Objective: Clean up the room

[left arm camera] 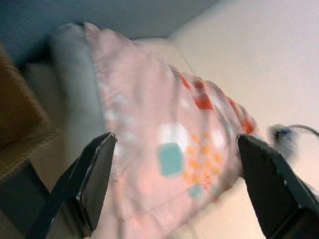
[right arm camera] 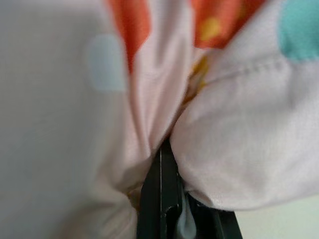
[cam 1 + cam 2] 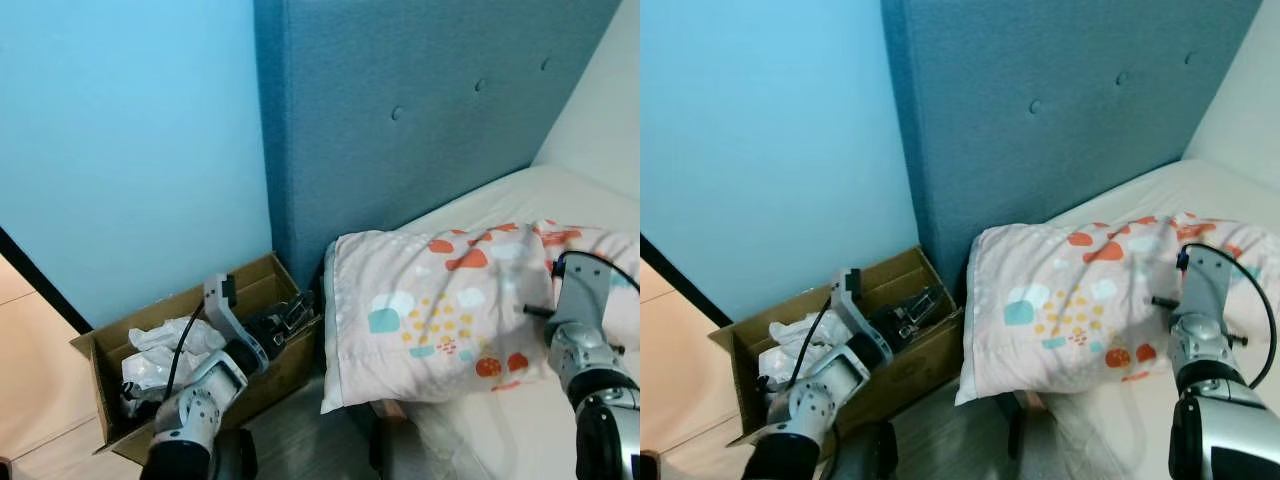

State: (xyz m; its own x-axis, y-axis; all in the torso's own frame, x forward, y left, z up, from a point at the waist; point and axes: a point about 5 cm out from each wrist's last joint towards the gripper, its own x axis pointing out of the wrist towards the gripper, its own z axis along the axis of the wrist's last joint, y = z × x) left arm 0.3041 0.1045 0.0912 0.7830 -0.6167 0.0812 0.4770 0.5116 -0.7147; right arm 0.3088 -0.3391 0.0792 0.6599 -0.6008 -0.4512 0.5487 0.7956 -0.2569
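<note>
**Pillow pinched at the right of the frame**

While the patterned pillow (image 3: 440, 310) lies across the centre right of the head view, overhanging the bed (image 3: 560, 200) edge, the right gripper (image 2: 164, 199) is clamped together on a fold of its fabric. At lower left, the left gripper (image 1: 174, 174) hangs with fingers spread apart over the cardboard box (image 3: 110, 385), which holds crumpled white paper (image 3: 165, 350), beside the blue headboard (image 3: 420, 120).

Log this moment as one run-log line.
right gripper: shut on pillow, on bed | left gripper: open, over cardboard box | crumpled paper in box
</note>
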